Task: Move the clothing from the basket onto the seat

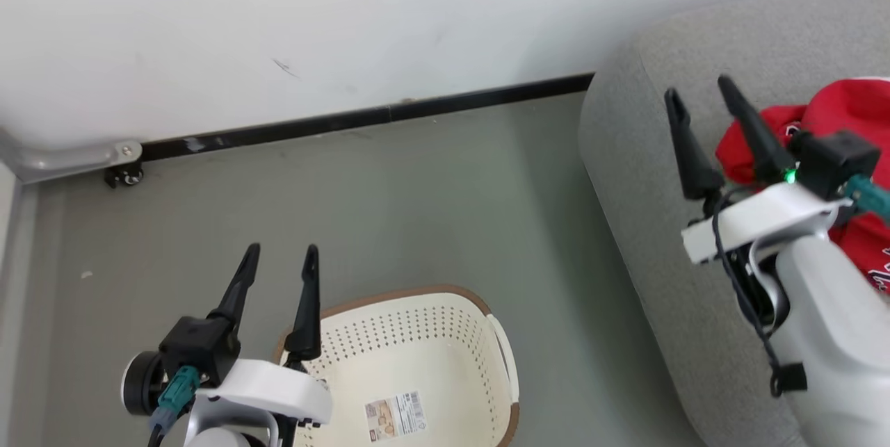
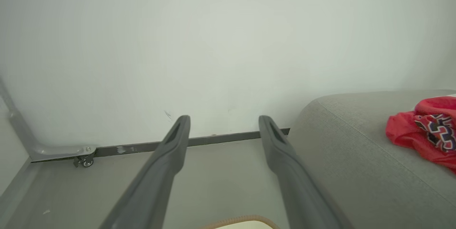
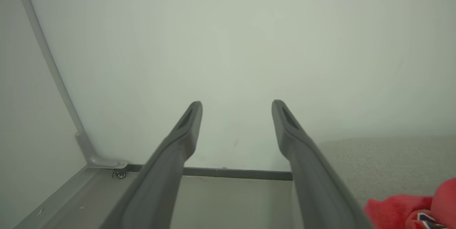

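Left gripper: jaws spread wide, nothing held, over the left edge of the basket. Right gripper: jaws spread wide, nothing held, above the seat. The clothing lies on the seat, beside the right gripper.

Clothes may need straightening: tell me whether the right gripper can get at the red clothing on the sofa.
Probably yes: the open right gripper hangs beside the clothing on the sofa, nothing between.
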